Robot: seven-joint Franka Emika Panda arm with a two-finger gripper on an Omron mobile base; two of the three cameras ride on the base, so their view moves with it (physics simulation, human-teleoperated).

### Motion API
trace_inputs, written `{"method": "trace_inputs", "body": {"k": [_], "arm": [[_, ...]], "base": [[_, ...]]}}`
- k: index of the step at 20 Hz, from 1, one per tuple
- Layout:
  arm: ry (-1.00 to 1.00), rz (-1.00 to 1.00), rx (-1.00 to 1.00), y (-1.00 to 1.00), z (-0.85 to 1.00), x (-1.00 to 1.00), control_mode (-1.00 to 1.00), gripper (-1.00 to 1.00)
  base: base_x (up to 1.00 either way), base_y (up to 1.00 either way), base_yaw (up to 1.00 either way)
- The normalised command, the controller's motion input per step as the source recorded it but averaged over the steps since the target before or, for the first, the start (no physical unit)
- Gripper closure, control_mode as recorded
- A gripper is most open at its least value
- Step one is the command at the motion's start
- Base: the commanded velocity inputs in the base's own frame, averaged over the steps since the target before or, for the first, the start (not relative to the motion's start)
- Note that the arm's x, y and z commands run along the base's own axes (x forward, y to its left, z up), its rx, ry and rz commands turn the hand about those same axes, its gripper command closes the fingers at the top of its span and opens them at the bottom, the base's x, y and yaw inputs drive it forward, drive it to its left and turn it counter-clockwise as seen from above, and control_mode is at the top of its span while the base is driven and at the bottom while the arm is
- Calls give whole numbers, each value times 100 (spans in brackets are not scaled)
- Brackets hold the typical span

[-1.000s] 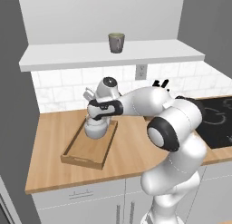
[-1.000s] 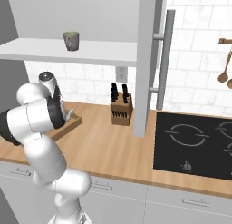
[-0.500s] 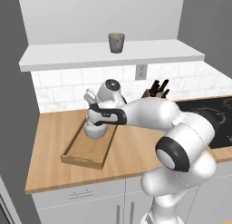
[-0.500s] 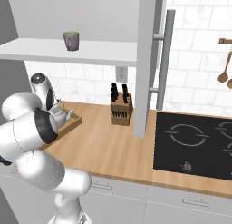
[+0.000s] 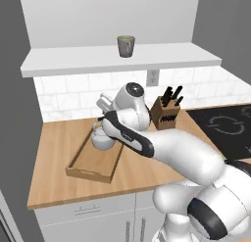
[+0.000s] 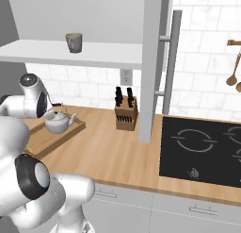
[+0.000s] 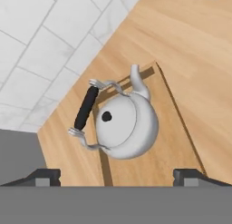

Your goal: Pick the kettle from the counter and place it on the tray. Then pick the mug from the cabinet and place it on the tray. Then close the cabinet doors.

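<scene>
Lifted clear of the kettle since a second ago, the tool is now seen above it with its tips spread apart and nothing between them. The kettle is seated in the tray on the bench; the mug is left on the cabinet shelf. No writing can be read.

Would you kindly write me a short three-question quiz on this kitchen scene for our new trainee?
1. True or false: the kettle stands on the tray.
2. Where is the mug? A) on the tray B) on the cabinet shelf C) on the hob
3. Fill in: in the hand view the gripper is ____, its fingertips spread wide with the kettle beyond them.

Key: 1 true; 2 B; 3 open.
</scene>
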Motion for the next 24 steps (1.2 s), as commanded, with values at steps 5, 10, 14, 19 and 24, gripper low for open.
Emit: {"method": "trace_inputs", "body": {"k": [5, 10, 14, 19, 24], "arm": [[-1, 0, -3, -19, 49, -92, -100, -100], [0, 4, -20, -32, 67, -42, -100, -100], [10, 15, -34, -24, 82, -36, -100, -100], [14, 20, -17, -35, 39, -21, -100, -100], [0, 8, 1, -38, 0, -6, -100, -100]], "base": [[0, 0, 0], [0, 0, 0], [0, 0, 0], [0, 0, 0], [0, 0, 0]]}}
